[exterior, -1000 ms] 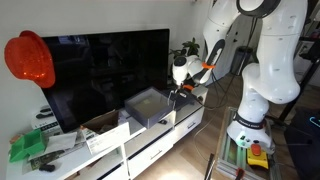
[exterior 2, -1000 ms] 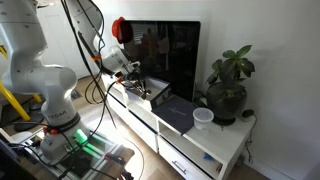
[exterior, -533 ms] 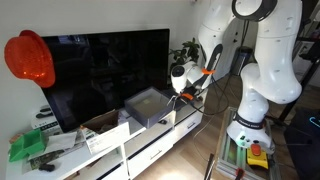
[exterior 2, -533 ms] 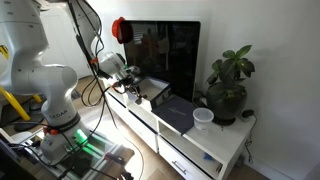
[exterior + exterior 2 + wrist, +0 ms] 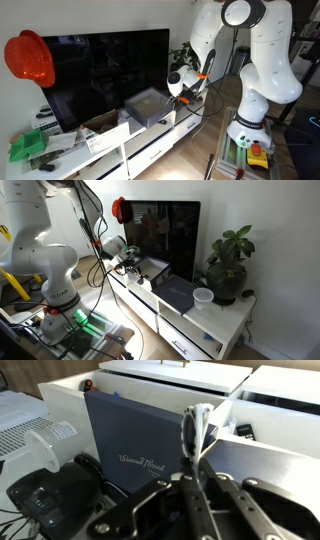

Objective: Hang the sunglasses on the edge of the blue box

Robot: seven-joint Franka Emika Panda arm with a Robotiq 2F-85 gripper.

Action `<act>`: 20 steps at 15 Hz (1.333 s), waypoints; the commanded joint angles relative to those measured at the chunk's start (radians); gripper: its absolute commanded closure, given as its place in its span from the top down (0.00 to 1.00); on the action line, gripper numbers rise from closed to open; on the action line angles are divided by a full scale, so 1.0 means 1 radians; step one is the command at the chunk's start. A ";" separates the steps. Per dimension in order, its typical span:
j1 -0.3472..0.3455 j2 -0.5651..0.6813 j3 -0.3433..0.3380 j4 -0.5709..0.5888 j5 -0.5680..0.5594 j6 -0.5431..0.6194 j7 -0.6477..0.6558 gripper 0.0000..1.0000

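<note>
The gripper (image 5: 177,94), jaws closed on the sunglasses (image 5: 196,426), holds them upright near the blue box (image 5: 148,101), probably to hook them over its rim.

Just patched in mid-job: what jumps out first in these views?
The big black television screen stands on the white cabinet, with a bright red helmet-like shape beside its upper corner. The white robot arm towers over the square grey-blue box, its gripper seemingly pinching slim pale sunglasses.
</note>
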 commanded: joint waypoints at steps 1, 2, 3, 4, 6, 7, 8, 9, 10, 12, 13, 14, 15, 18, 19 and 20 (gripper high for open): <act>0.000 0.002 0.000 0.002 0.000 0.000 0.000 0.11; 0.000 0.002 0.000 0.002 0.000 0.000 0.001 0.03; 0.013 0.014 0.006 0.005 0.010 -0.020 0.028 0.03; 0.014 0.021 0.014 0.002 0.025 -0.017 0.041 0.03; 0.026 0.041 0.029 0.005 0.033 -0.019 0.085 0.03; 0.031 0.054 0.037 0.011 0.037 -0.029 0.115 0.03; 0.031 0.063 0.048 0.012 0.053 -0.038 0.133 0.03; 0.036 0.077 0.054 0.017 0.049 -0.047 0.164 0.03; 0.039 0.094 0.062 0.022 0.058 -0.064 0.187 0.03; 0.053 0.127 0.070 0.034 0.038 -0.090 0.247 0.03; 0.059 0.146 0.077 0.042 0.040 -0.102 0.270 0.03; 0.062 0.162 0.084 0.051 0.043 -0.109 0.289 0.03; -0.095 0.130 0.242 0.073 -0.037 -0.190 0.353 0.03; -0.219 0.156 0.399 0.123 -0.074 -0.299 0.441 0.03; -0.260 0.166 0.445 0.142 -0.087 -0.325 0.461 0.03; -0.293 0.172 0.483 0.153 -0.100 -0.351 0.481 0.03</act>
